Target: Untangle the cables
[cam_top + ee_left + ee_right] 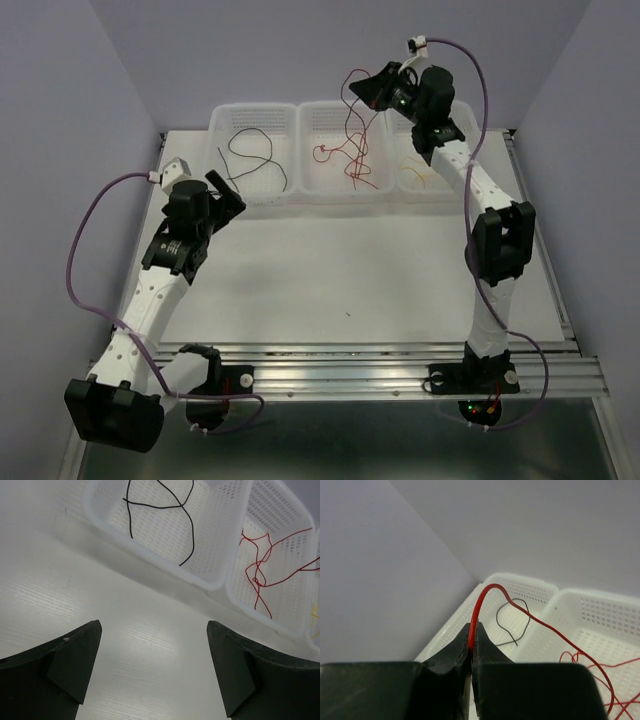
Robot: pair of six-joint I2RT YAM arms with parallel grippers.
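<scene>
My right gripper [352, 88] [472, 630] is raised above the back of the table, shut on a thin red cable [490, 587]. That cable arcs up from the jaws and hangs down [349, 118] into the middle basket [345, 198], where more red cable [260, 575] lies in loose loops. A black cable [250, 160] [191, 535] [496, 615] curls in the left basket [250, 203]. A yellow cable [415, 172] [315, 612] lies in the right basket [440, 190]. My left gripper [235, 195] [155, 630] hovers open over the table, just in front of the left basket, holding nothing.
The three white perforated baskets stand side by side along the table's [350, 270] back edge. Grey walls close in the back and both sides. Thick purple cables [75, 250] loop beside each arm. A small dark speck [348, 315] lies on the table near the front.
</scene>
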